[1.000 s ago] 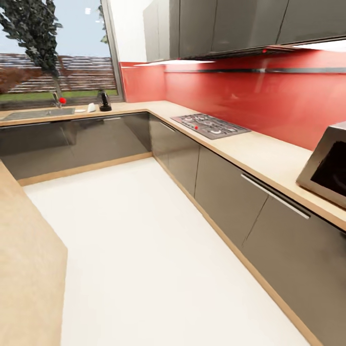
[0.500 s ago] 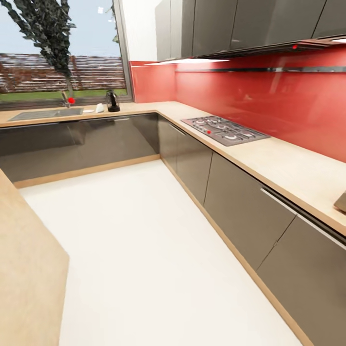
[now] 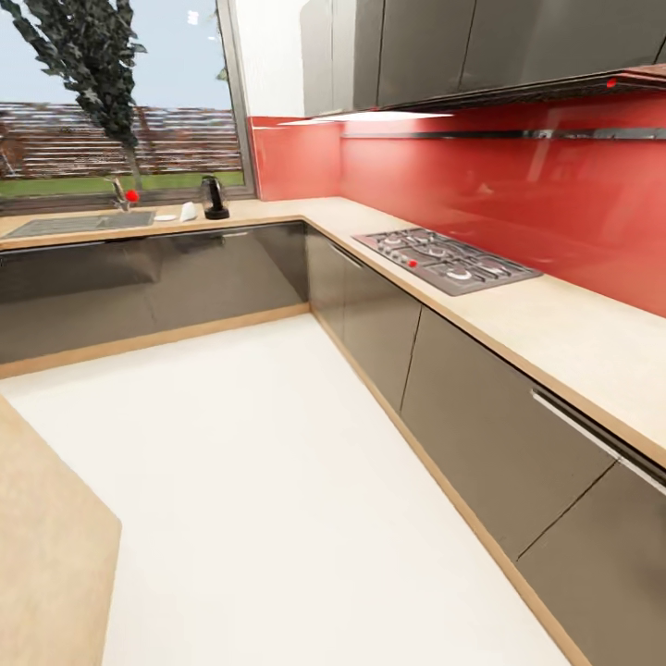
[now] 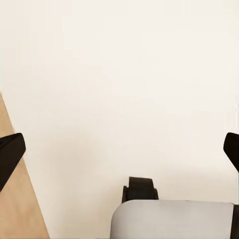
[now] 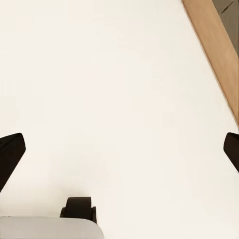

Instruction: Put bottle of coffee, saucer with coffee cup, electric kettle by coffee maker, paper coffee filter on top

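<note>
The squat dark glass electric kettle [image 3: 215, 197] stands far ahead-left on the beige wood-look worktop [image 3: 277, 209], well apart from both empty, wide-spread jaws.

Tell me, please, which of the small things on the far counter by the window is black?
The electric kettle, the black item standing furthest right. The small object beside it is white, and the knob by the sink is red.
</note>
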You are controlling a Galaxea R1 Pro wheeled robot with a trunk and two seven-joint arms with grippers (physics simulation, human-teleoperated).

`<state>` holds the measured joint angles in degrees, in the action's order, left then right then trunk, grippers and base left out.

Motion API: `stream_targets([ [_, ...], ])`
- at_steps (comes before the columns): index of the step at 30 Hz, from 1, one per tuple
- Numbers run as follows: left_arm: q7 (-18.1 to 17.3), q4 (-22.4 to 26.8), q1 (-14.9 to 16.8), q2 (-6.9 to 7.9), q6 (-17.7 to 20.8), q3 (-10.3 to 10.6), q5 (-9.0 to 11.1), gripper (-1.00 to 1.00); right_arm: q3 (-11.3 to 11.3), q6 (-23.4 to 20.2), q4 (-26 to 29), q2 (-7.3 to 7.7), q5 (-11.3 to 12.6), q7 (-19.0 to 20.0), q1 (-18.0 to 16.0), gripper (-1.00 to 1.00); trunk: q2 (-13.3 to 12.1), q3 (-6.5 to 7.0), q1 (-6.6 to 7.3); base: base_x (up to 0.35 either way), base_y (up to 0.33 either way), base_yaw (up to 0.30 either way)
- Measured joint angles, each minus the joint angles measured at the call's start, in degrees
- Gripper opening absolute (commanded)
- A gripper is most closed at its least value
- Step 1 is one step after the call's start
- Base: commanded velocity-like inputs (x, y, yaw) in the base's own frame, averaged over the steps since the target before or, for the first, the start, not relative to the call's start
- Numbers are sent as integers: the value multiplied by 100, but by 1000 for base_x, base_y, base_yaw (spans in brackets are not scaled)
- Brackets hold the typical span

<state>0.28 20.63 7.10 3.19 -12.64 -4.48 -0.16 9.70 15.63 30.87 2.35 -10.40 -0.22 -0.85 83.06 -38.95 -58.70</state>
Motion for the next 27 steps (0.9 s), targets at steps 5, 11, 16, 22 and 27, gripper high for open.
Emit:
stream_targets([
  [5, -2, 1, 1, 2, -1, 0, 0, 100, 5, 0, 0, -7, 1, -2, -1, 100, 0, 0, 0, 338, 98, 242],
  [11, -2, 0, 1, 2, -1, 1, -20, 100, 6, 0, 0, -12, 1, -2, -1, 100, 0, 0, 0, 338, 21, 274],
  [16, -2, -1, 2, 2, 0, 2, -23, 100, 9, -1, 2, -12, 1, -2, 0, 100, 0, 0, 0, 338, 2, 144],
  [22, -2, -2, 3, 1, -4, 2, -23, 100, 15, -1, 2, -12, 1, -2, 1, 100, 0, 0, 0, 338, 0, 23],
  [27, -2, -2, 3, -1, -1, 3, -23, 100, 16, -1, 2, -12, 1, -2, 1, 100, 0, 0, 0, 338, 0, 3],
])
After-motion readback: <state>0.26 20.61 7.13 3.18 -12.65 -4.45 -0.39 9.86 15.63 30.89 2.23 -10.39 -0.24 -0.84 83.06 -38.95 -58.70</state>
